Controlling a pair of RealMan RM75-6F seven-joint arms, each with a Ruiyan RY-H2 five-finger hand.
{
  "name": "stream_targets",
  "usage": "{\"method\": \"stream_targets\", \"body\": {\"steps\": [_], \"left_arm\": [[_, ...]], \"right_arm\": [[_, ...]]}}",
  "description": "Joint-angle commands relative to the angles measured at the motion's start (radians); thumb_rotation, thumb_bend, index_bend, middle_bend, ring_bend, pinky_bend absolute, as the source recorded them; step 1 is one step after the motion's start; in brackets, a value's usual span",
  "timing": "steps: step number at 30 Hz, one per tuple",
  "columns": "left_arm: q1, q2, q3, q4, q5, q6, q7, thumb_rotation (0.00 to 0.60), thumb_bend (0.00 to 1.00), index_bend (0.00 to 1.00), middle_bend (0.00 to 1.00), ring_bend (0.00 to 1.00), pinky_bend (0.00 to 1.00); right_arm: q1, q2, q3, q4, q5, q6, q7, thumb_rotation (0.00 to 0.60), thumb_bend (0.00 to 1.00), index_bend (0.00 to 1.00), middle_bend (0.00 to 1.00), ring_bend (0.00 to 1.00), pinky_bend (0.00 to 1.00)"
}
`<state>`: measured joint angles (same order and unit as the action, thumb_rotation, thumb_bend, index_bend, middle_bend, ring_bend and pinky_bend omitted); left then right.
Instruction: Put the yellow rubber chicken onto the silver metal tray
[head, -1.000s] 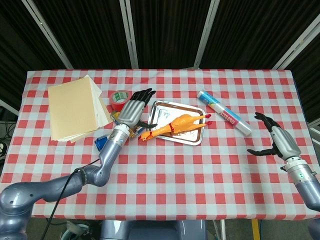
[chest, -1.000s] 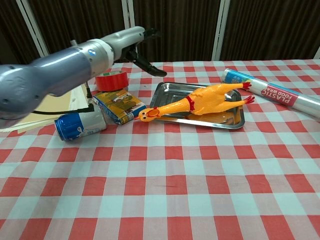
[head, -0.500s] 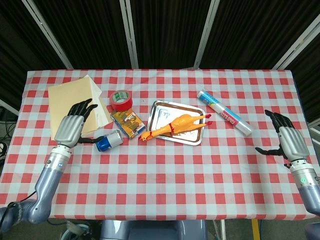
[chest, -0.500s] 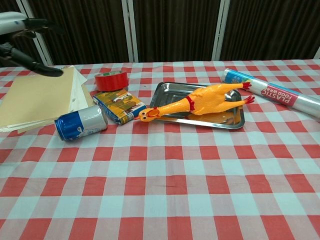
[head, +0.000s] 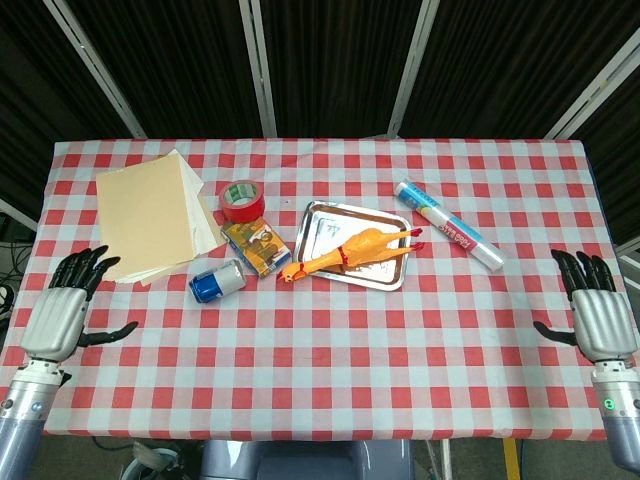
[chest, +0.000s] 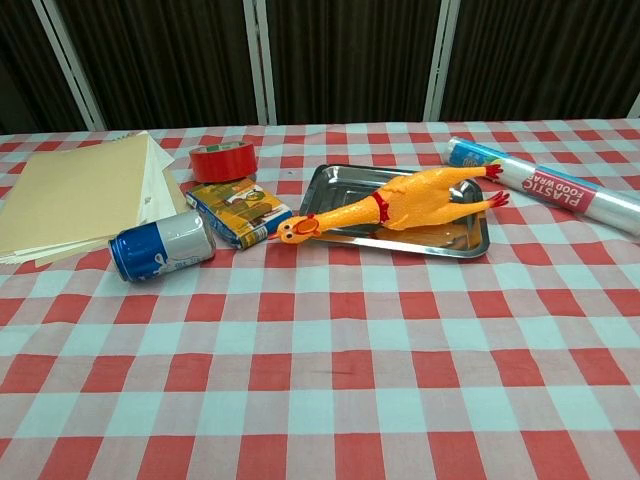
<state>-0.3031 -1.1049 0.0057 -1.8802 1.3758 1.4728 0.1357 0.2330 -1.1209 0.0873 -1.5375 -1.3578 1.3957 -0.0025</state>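
Note:
The yellow rubber chicken (head: 352, 250) (chest: 400, 203) lies on the silver metal tray (head: 325, 223) (chest: 345, 182), its head hanging over the tray's near left rim. In the head view my left hand (head: 62, 318) hovers at the table's near left edge, fingers spread, holding nothing. My right hand (head: 598, 315) is at the near right edge, also spread and empty. Both hands are far from the tray. Neither hand shows in the chest view.
Left of the tray lie a small printed box (head: 255, 246) (chest: 238, 213), a blue can on its side (head: 217, 282) (chest: 161, 245), a red tape roll (head: 240, 198) (chest: 223, 161) and a stack of tan folders (head: 152, 215) (chest: 75, 190). A plastic-wrap roll (head: 448, 226) (chest: 545, 186) lies right of the tray.
My left hand drew back from beside the tray to the table's near left edge. My right hand retreated toward the near right edge. The chicken and tray stayed put.

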Motion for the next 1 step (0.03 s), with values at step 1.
{"method": "stream_targets", "body": {"steps": [1], "left_arm": [[0.048, 0.016, 0.036, -0.004, 0.06, 0.047, -0.032, 0.6, 0.11, 0.15, 0.05, 0.0, 0.05]], "right_arm": [[-0.035, -0.018, -0.021, -0.011, -0.016, 0.036, -0.025, 0.59, 0.14, 0.0, 0.11, 0.0, 0.0]]}}
